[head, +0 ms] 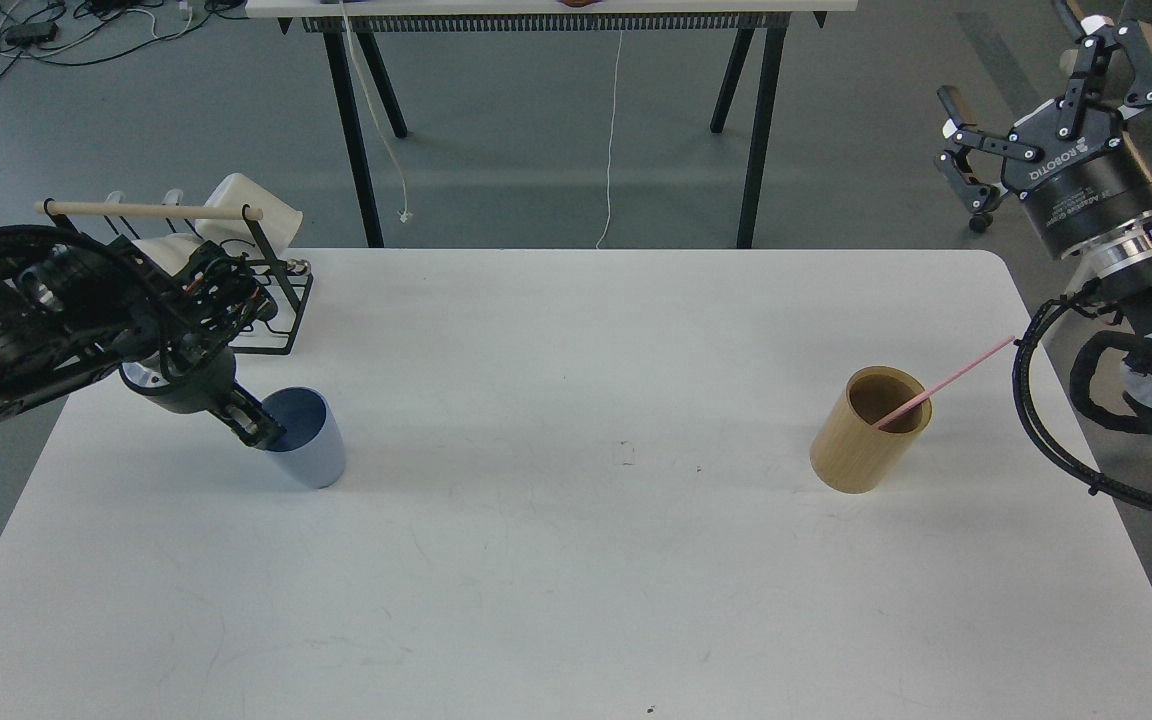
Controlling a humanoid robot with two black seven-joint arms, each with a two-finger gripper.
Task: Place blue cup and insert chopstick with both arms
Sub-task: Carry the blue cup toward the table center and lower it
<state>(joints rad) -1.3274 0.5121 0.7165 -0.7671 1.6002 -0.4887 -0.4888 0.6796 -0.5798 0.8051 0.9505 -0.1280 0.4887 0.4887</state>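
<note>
Blue cup [311, 440] stands upright on counter [576, 560], left side. My left gripper [258, 425] pinches its near-left rim, one finger inside, one outside. Cup looks light, stiff, matte; rim pinch could tip it, so I move slow. Pink chopstick [946, 383] leans in tan holder [871, 428], far right, tip poking out rightward. Thin, light, likely slippery; I'd take it near exposed upper end. Right gripper [1031, 120] hangs empty, fingers spread, off counter.

Your left gripper [258, 425] pinches the pale blue-grey matte cup's [311, 450] rim (one finger inside), while the thin pink chopstick [946, 384] leans in the tan wooden cylinder [866, 445].
</note>
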